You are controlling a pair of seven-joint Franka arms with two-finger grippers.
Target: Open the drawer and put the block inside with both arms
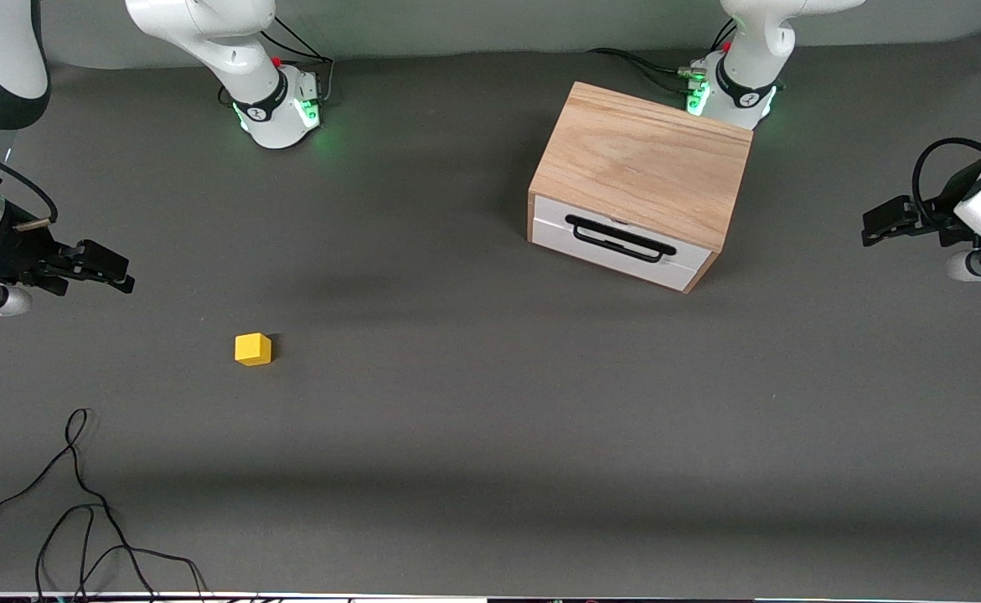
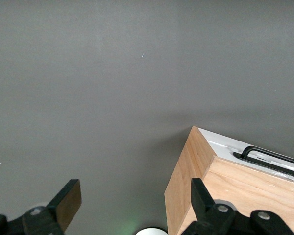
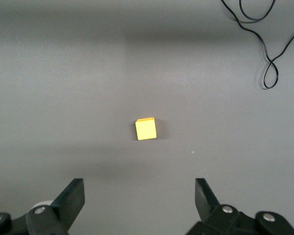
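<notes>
The light oak-grain box (image 1: 641, 159) stands near the left arm's base. Its drawer (image 1: 616, 243) is shut, and the white front panel with the black wire handle (image 1: 620, 239) faces the front camera. The small yellow block (image 1: 253, 349) lies on the grey table, nearer to the front camera and toward the right arm's end. My left gripper (image 1: 880, 226) hangs open and empty at the left arm's end of the table. Its wrist view (image 2: 136, 196) shows the box corner (image 2: 186, 186) and handle (image 2: 269, 157). My right gripper (image 1: 113, 272) is open and empty, and the block (image 3: 146, 129) shows ahead of it (image 3: 139, 196).
A loose black cable (image 1: 80, 502) lies coiled on the table near the front edge at the right arm's end. It also shows in the right wrist view (image 3: 264, 49). The two arm bases (image 1: 276, 109) (image 1: 733, 92) stand along the table's back edge.
</notes>
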